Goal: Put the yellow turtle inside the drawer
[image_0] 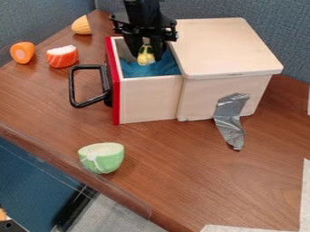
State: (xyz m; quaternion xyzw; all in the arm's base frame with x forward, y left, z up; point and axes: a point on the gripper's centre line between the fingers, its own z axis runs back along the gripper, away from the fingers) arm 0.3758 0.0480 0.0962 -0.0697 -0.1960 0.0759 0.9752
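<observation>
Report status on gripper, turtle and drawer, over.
Gripper at open drawer. Yellow turtle between its fingers, above blue lining. No obstruction seen. Over.

Wood-grain table [181, 186]. On it: pale box [224, 47], drawer [148, 99] out; green half-round [104, 158]; orange-white piece [62, 58]; orange slice [22, 52]; ridged yellow piece [82, 26], perhaps squash.
</observation>
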